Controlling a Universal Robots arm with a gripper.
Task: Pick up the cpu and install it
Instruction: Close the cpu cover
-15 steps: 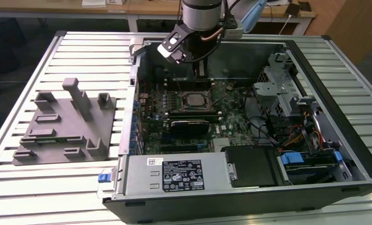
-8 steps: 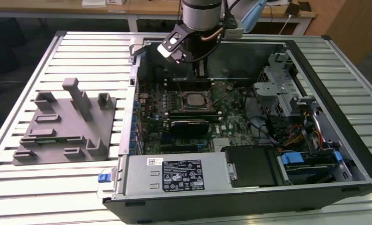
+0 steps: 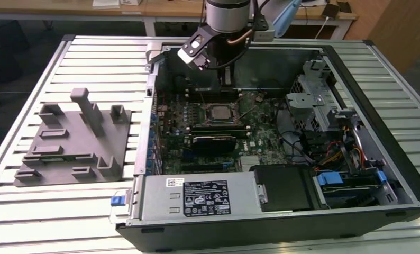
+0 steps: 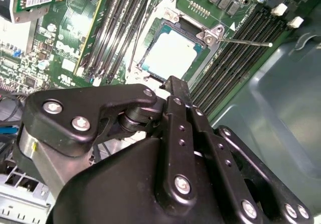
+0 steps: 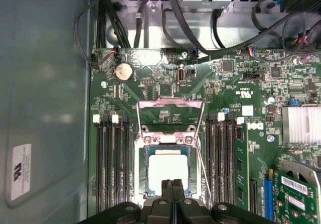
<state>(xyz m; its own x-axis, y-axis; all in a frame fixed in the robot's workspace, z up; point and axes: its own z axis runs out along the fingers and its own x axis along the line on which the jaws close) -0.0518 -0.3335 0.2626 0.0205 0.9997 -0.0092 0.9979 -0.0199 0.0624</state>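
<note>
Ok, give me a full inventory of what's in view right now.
cpu: one, silver, seated in the socket
socket: one, metal, on the motherboard, its plate swung open
motherboard: one, green, inside the case
coin cell: one, silver, on the motherboard
power supply: one, grey, inside the case
case: one, black, open, on the table
fixture: one, grey, on the table, at the exterior view's left of the case
table: one, silver, slatted
arm: one, reaching into the case
gripper: one, black, shut, near the cpu
</note>
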